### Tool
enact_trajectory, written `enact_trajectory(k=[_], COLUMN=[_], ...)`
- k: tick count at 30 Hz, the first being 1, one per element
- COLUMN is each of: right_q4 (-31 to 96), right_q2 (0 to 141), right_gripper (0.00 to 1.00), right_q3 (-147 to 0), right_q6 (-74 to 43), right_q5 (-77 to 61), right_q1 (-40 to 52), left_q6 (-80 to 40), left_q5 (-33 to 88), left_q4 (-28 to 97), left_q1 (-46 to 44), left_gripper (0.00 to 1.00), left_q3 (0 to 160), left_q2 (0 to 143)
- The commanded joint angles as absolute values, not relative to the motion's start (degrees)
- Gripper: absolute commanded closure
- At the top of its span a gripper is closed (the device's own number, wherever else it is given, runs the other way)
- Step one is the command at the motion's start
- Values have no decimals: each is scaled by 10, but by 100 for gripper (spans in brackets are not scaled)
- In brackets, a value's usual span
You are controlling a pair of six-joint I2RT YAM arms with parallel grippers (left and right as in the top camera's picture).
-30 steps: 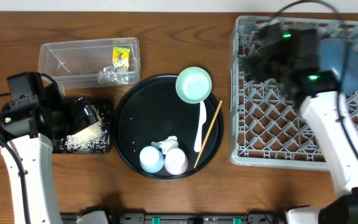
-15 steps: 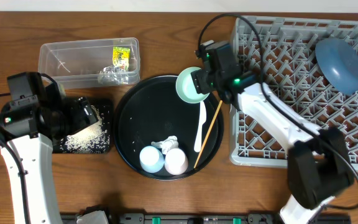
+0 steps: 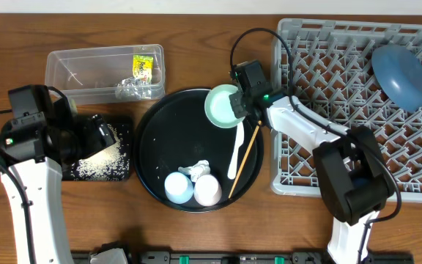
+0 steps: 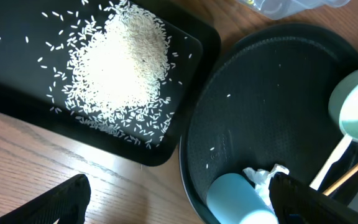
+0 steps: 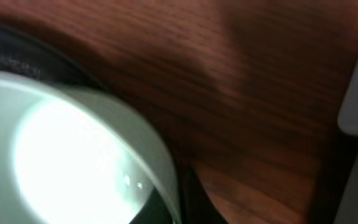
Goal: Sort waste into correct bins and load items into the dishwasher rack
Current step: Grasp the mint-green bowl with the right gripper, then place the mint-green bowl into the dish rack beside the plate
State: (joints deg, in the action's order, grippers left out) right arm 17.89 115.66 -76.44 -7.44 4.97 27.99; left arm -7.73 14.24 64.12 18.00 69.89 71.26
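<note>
Overhead, near wrists, shared green bowl (image 3: 220, 108)

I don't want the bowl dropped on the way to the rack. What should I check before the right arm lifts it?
1. Right end effector at the mint-green bowl rim: ok.
2. Jaws closed on that rim: ok.
3. Bowl looks empty: ok.
4. White knife and chopstick apart from the bowl: cannot tell; both lie right beside it.
5. Free pegs in the dishwasher rack beside the dark blue bowl: ok.
6. Left end effector open, away by the rice tray: ok.
</note>
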Motion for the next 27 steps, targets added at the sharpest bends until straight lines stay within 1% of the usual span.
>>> enact_trajectory(k=[1, 5, 8, 12, 17, 19, 22, 27], right_q4=[185, 197, 185, 169, 158, 156, 162, 159], right_q2=[1114, 1037, 977, 938, 945, 961, 988, 1045], right_gripper=[99, 99, 99, 99, 99, 99, 99, 99], right_q3=[-783, -803, -807, -807, -806, -806, -806, -806], right_q6=[-76, -27, 22, 71, 80, 78, 81, 82], right_q5=[93, 158, 251, 437, 659, 701, 724, 767], right_q1=[281, 272, 259, 223, 131, 90, 58, 48], left_q6=[-83, -83, -83, -83, -83, -83, -83, -83], left_q5=[143, 143, 143, 143, 143, 143, 145, 145], left_q4=[643, 643, 643, 643, 643, 643, 643, 643], left_q1=[183, 183, 183, 183, 183, 183, 183, 183], left_gripper=[7, 7, 7, 7, 7, 7, 7, 7], left_q3=[703, 703, 703, 703, 703, 703, 703, 703], left_q2=[715, 715, 715, 715, 715, 715, 715, 715])
